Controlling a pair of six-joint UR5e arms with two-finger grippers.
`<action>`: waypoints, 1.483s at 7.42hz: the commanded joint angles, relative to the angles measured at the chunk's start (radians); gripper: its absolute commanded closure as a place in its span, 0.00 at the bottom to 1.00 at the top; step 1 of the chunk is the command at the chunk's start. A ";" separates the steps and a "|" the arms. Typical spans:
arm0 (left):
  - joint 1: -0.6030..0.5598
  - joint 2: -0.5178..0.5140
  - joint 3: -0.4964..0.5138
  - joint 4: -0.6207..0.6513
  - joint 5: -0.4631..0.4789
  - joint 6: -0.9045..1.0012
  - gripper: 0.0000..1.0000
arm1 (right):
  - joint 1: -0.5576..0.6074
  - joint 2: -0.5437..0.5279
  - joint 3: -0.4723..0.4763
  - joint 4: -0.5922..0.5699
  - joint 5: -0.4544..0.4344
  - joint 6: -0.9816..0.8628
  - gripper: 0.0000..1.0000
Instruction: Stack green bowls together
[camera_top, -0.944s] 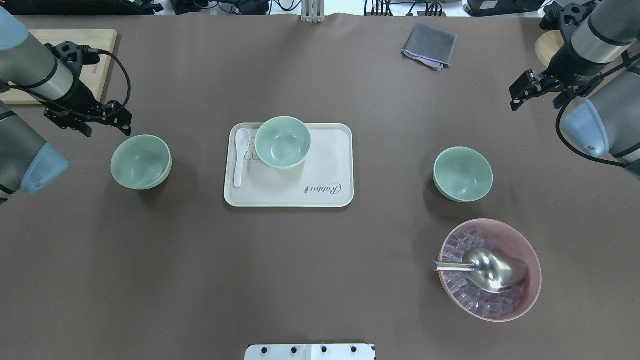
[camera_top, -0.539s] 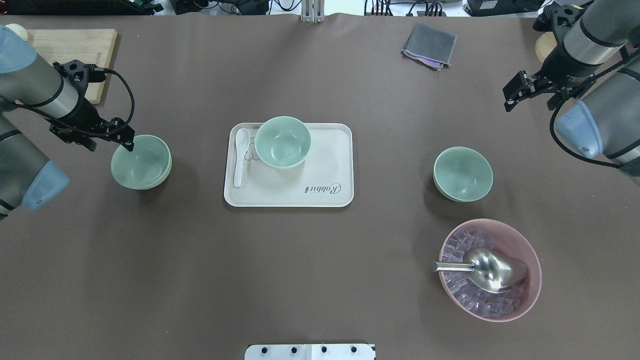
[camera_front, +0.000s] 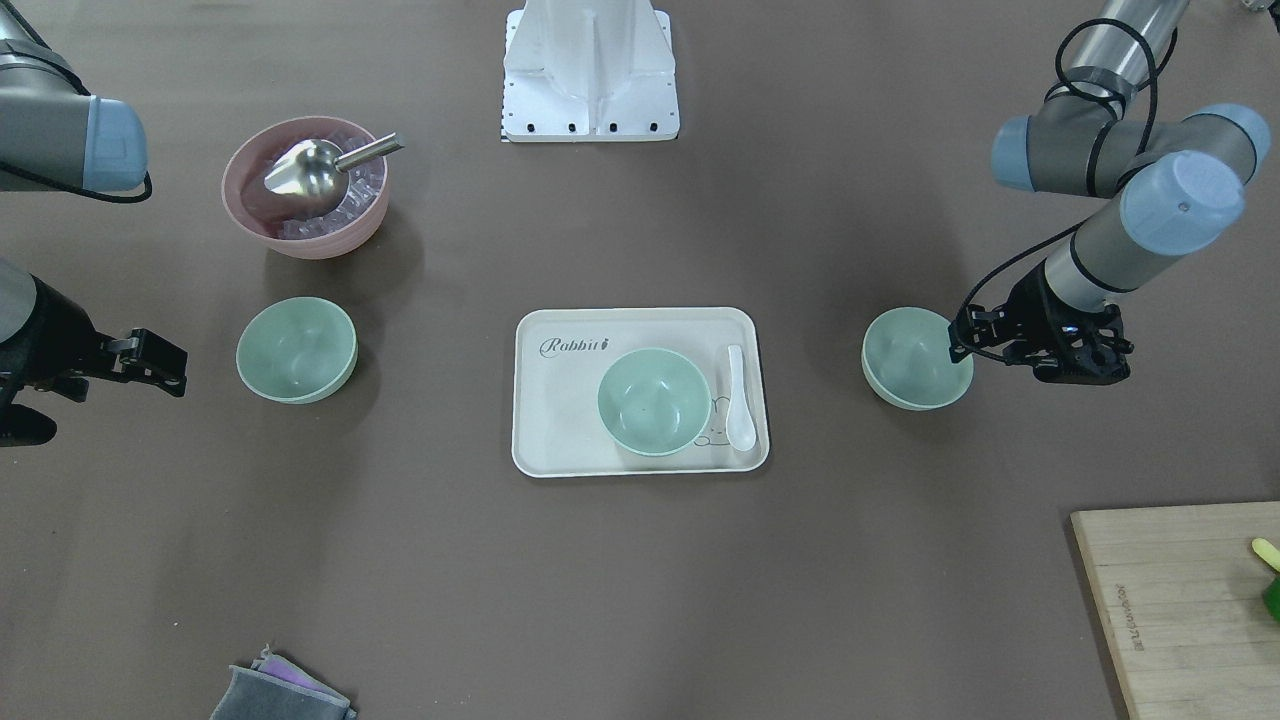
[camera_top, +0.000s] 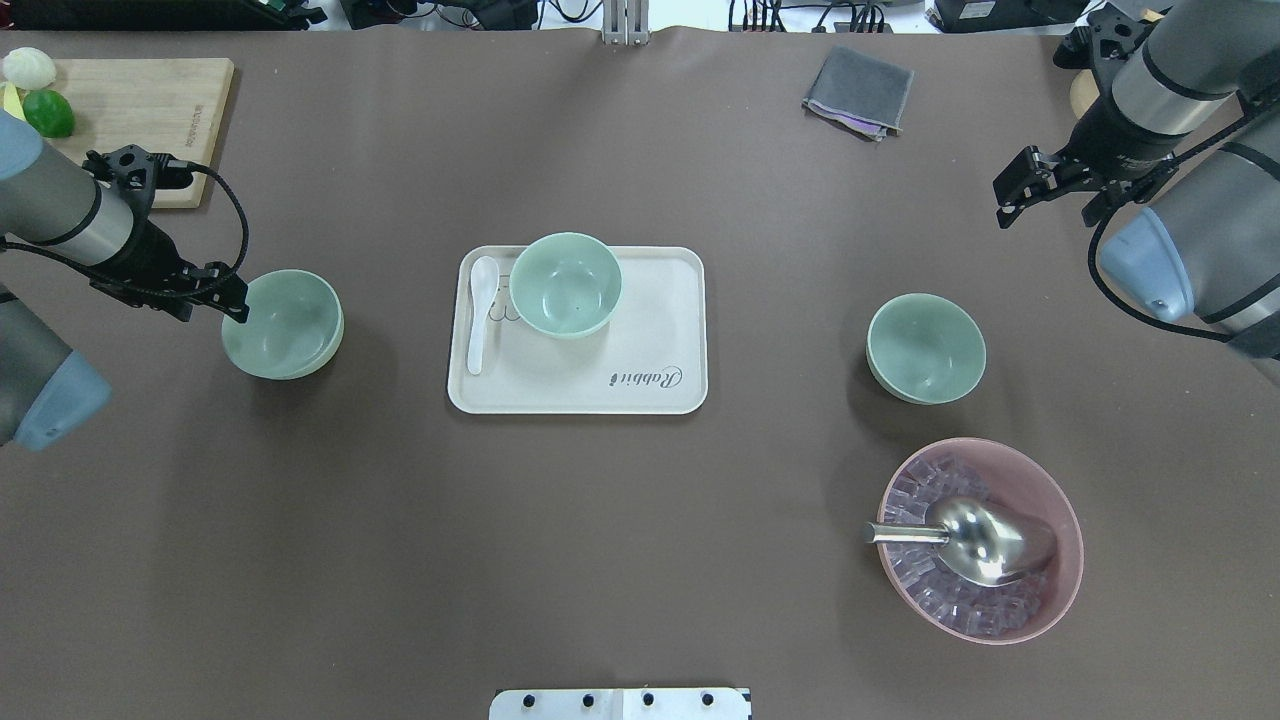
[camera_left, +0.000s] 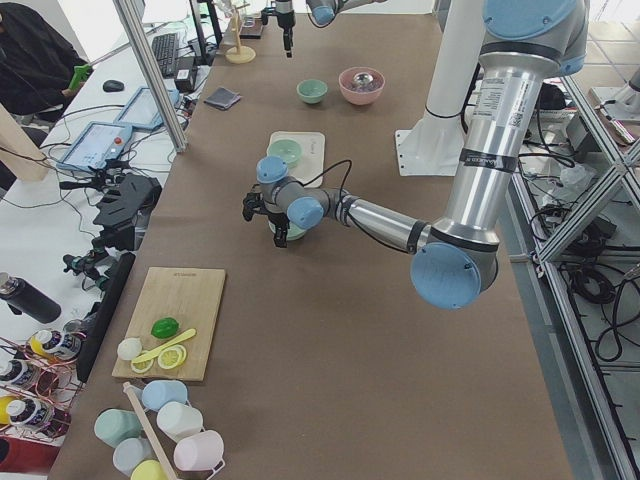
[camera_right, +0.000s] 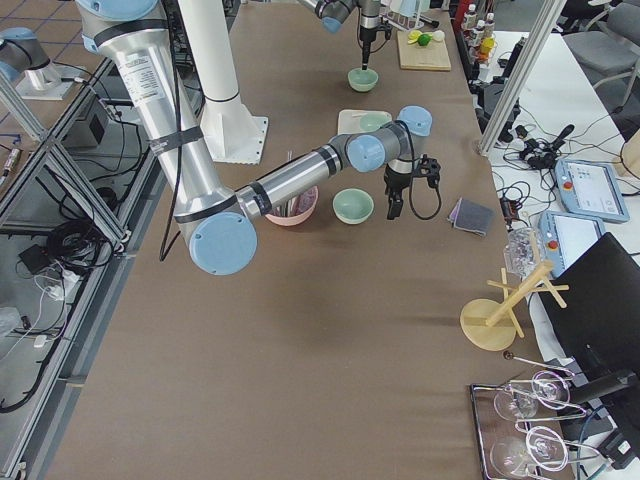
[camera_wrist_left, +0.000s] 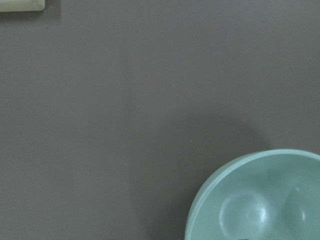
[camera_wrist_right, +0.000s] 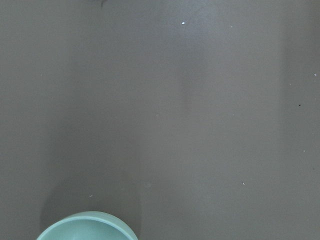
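Observation:
Three pale green bowls stand apart. One bowl (camera_top: 282, 323) is on the table at the left, one bowl (camera_top: 566, 284) sits on the cream tray (camera_top: 640, 330), and one bowl (camera_top: 926, 347) is at the right. My left gripper (camera_top: 212, 303) is open, low at the left bowl's outer rim, one finger over the rim; the front view shows it (camera_front: 1005, 358) beside that bowl (camera_front: 912, 372). The left wrist view shows this bowl (camera_wrist_left: 255, 200) at its lower right. My right gripper (camera_top: 1040, 198) is open and empty, well beyond the right bowl, whose rim (camera_wrist_right: 87, 227) shows in the right wrist view.
A white spoon (camera_top: 481, 310) lies on the tray beside the bowl. A pink bowl (camera_top: 1060, 520) with ice cubes and a metal scoop (camera_top: 975, 538) stands near the right bowl. A grey cloth (camera_top: 859, 90) lies at the far edge, a cutting board (camera_top: 140, 110) at far left.
My left gripper has come down and toward the left bowl, from beyond it to its outer rim. My right gripper has drifted slightly inward. The bowls have not moved.

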 joint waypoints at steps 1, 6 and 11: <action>0.005 -0.005 0.000 -0.002 0.019 -0.002 0.42 | -0.001 0.000 0.001 0.000 0.000 0.001 0.00; 0.028 -0.013 0.001 -0.002 0.029 0.001 0.59 | -0.002 0.000 0.002 0.000 0.000 0.002 0.00; 0.028 -0.011 -0.008 -0.003 0.029 -0.001 1.00 | -0.002 0.000 0.002 0.000 0.000 0.004 0.00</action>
